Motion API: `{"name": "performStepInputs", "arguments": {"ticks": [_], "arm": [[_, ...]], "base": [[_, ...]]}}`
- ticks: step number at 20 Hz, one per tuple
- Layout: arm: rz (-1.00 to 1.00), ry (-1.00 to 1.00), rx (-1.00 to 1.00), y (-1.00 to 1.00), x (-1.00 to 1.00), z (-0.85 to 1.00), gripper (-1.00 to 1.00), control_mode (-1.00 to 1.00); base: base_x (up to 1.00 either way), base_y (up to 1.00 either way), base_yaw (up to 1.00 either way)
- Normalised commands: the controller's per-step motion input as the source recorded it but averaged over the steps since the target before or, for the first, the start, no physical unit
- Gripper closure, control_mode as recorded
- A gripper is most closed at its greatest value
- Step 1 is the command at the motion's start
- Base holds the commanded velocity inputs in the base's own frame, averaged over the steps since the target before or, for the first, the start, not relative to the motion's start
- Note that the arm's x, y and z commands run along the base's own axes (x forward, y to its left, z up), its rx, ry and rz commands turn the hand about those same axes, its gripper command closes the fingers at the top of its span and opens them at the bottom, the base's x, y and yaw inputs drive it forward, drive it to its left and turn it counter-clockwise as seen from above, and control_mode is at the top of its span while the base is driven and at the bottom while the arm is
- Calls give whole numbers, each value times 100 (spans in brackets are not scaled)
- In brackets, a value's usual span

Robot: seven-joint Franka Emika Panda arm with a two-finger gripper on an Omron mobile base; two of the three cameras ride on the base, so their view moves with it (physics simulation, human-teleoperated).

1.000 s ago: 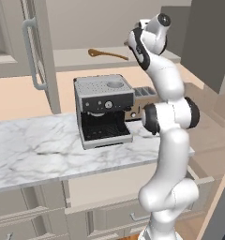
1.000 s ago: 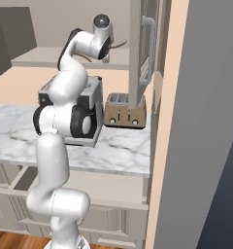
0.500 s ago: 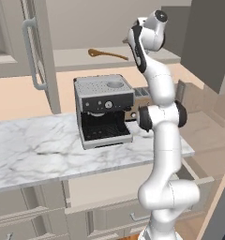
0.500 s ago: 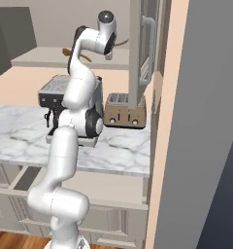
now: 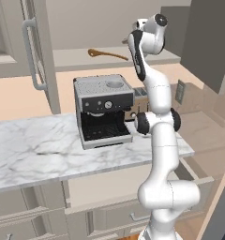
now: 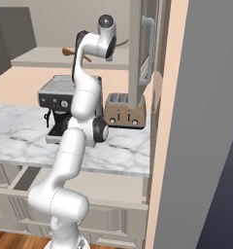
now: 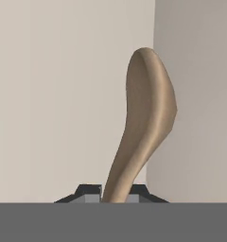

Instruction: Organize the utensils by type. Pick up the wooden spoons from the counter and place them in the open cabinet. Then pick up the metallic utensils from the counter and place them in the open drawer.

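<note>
One pale wooden spoon (image 7: 146, 127) rises mid-frame, pinched by the gripper (image 7: 114, 194) raised into the cabinet (image 5: 109, 58) for shelving beside the brown spoon (image 5: 107, 54), upper centre.

Spoon (image 5: 107, 54) on cabinet shelf (image 5: 77, 61), above coffee machine (image 5: 104, 110) on counter (image 5: 34, 150).

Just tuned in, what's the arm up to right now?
The gripper is shut on the pale tan spoon, raised at the open cabinet. The orange-brown spoon already lies on the cabinet shelf. Below, the drawer is open, next to the coffee machine on the counter.
</note>
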Motion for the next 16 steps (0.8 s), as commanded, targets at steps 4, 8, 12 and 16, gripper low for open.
{"name": "performStepInputs", "arguments": {"ticks": [4,8,12,16], "arm": [[0,9,0,12,28,-26,-100,-100],[0,23,0,6,12,-25,-100,-100],[0,30,0,1,3,-19,-100,-100],[0,27,0,0,-8,-17,-100,-100]], "base": [[0,0,0],[0,0,0],[0,0,0],[0,0,0]]}}
